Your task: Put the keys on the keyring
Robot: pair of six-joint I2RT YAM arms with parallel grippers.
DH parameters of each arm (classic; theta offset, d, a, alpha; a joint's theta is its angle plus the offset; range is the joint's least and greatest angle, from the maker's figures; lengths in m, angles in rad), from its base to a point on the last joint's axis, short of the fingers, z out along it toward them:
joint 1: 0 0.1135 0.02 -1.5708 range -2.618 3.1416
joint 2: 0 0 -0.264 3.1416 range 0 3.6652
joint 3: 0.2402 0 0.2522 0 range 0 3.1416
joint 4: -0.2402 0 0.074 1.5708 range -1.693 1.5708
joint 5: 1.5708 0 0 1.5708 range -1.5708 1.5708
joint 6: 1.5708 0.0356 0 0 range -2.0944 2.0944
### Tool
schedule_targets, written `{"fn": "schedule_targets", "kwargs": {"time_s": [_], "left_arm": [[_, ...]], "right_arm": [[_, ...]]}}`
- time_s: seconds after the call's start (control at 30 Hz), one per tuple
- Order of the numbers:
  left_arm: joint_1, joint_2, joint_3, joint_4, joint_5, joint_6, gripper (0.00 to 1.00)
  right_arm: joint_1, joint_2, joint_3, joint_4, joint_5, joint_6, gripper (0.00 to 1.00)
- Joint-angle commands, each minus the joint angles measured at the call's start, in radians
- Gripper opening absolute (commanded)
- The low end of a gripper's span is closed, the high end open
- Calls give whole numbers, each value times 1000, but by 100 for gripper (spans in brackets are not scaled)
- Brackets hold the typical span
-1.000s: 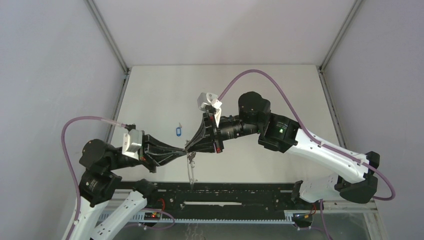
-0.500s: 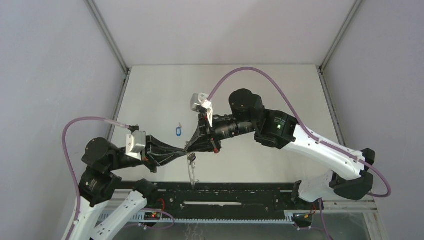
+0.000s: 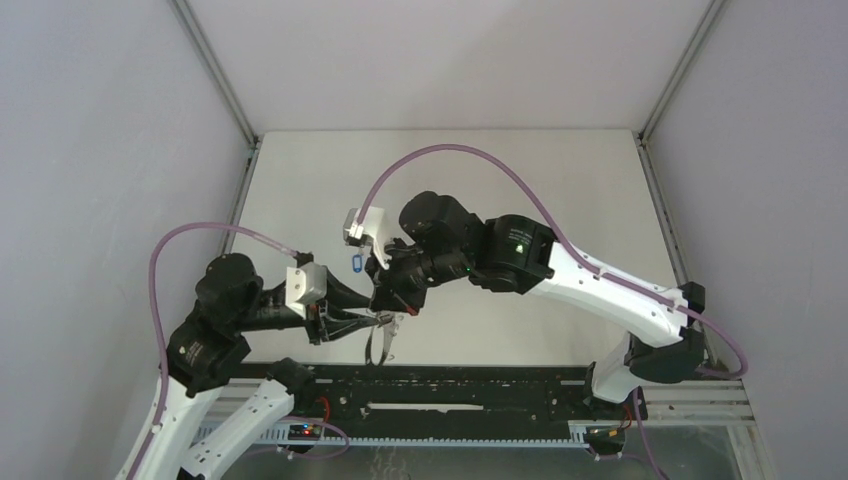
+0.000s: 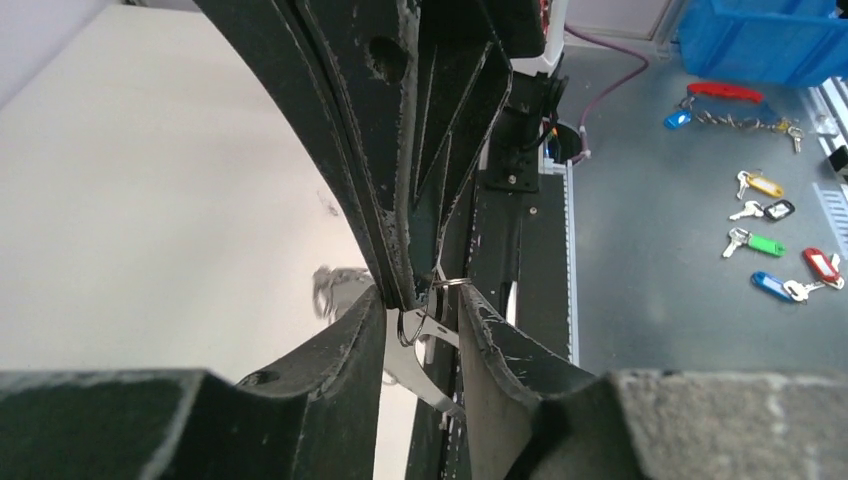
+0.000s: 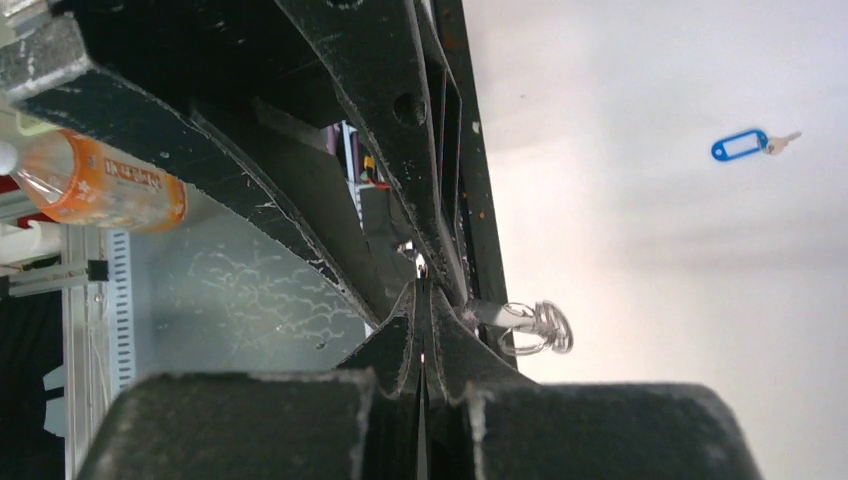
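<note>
The keyring (image 3: 380,345) hangs as a flat grey loop below where both grippers meet, near the table's front edge. My right gripper (image 3: 392,306) is shut, pinching the keyring's top. In the left wrist view a small ring (image 4: 411,326) and a silver metal piece (image 4: 432,378) hang from the right gripper's tips. My left gripper (image 4: 425,322) stands open around them, its jaws apart on either side. In the right wrist view the right gripper (image 5: 422,300) is shut, with blurred small rings (image 5: 538,328) beside it. A blue-headed key (image 3: 355,262) (image 5: 745,146) lies on the table behind the grippers.
A black rail (image 3: 460,385) runs along the table's near edge under the keyring. Beyond that edge the left wrist view shows several tagged keys (image 4: 770,245) on a grey floor and a blue bin (image 4: 770,40). An orange bottle (image 5: 100,185) lies off the table.
My left gripper has opened off the keyring. The right arm has swung left and turned its wrist over, jaws still shut on the keyring.
</note>
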Motion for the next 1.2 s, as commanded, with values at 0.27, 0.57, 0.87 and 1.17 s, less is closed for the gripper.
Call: {"fn": "schedule_targets", "kwargs": {"time_s": [0.27,0.57,0.87,1.17], "left_arm": [[-5,40,85,-170,71,169,27],[-5,49,120,-233,85,223,28],[-5,57,112,-225,94,219,23],[-5,57,106,-201,95,173,6]], "right_arm": [[51,83,215,-189,91,-96,0],[59,106,249,-225,75,-111,0],[70,136,297,-245,55,-126,0],[75,159,321,-232,17,-136,0]]}}
